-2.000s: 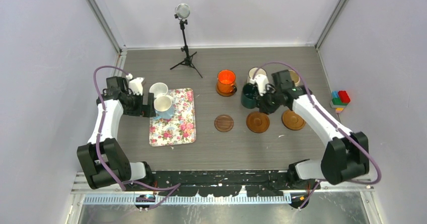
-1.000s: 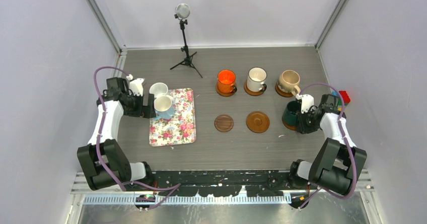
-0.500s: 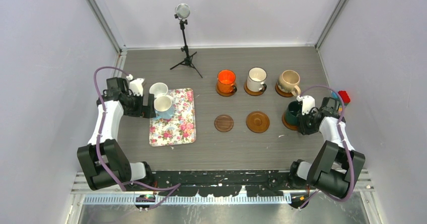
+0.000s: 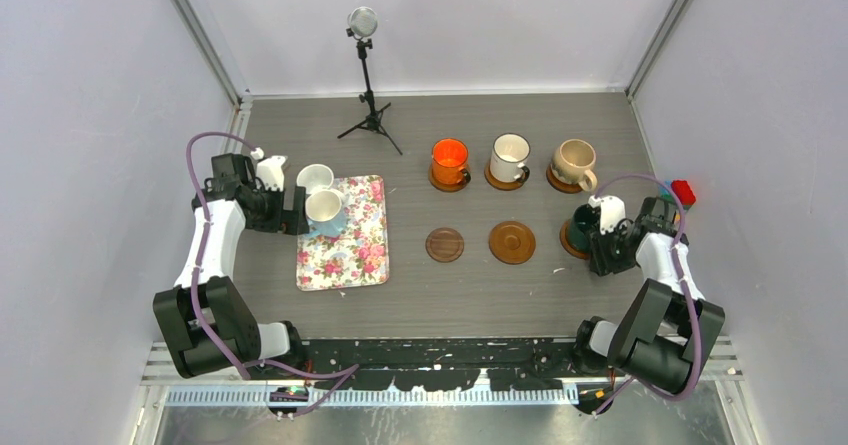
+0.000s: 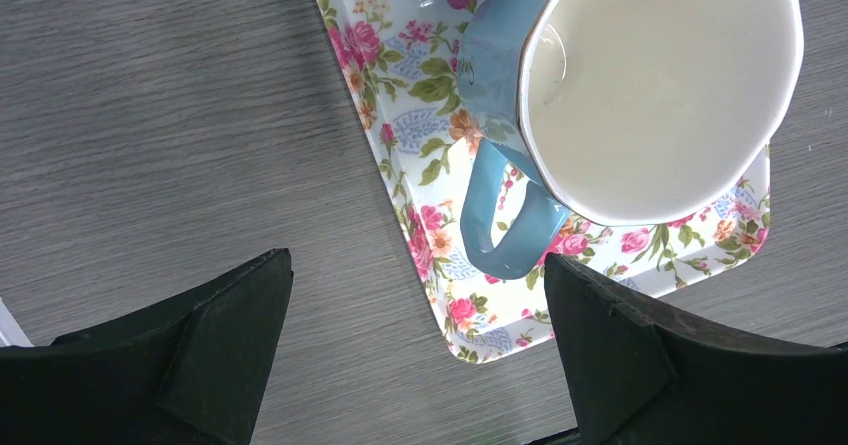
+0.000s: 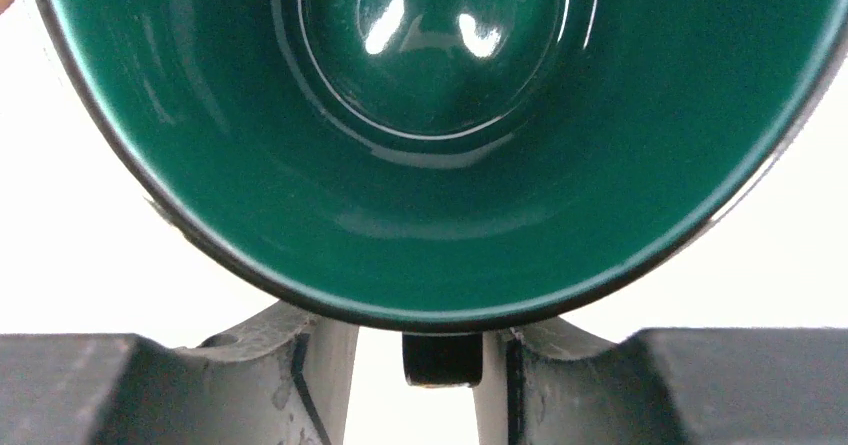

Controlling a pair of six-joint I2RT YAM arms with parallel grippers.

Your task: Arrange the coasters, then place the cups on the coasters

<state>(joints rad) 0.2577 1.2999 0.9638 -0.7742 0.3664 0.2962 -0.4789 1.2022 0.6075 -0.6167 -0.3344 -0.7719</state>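
A dark green cup (image 4: 578, 226) stands on the right front coaster (image 4: 567, 249). My right gripper (image 4: 598, 237) is open around its handle (image 6: 441, 358), with a gap showing on the left side; the green bowl (image 6: 430, 115) fills the right wrist view. Orange (image 4: 450, 159), dark-rimmed white (image 4: 510, 154) and beige (image 4: 574, 161) cups sit on coasters in the back row. Two coasters lie bare: a small dark one (image 4: 445, 244) and a larger one (image 4: 512, 242). My left gripper (image 4: 294, 211) (image 5: 416, 265) hangs open beside the light blue cup (image 4: 325, 210) (image 5: 660, 75). A plain white cup (image 4: 315, 178) stands behind it.
The floral tray (image 4: 345, 255) (image 5: 400, 95) holds the light blue cup at the left. A microphone stand (image 4: 366, 75) stands at the back. Toy bricks (image 4: 678, 196) lie at the right edge, close to my right arm. Walls close in both sides.
My right gripper carried the dark green cup from in front of the dark-rimmed white cup to the right front coaster, set it down, and has just opened off the handle. The left arm has stayed still.
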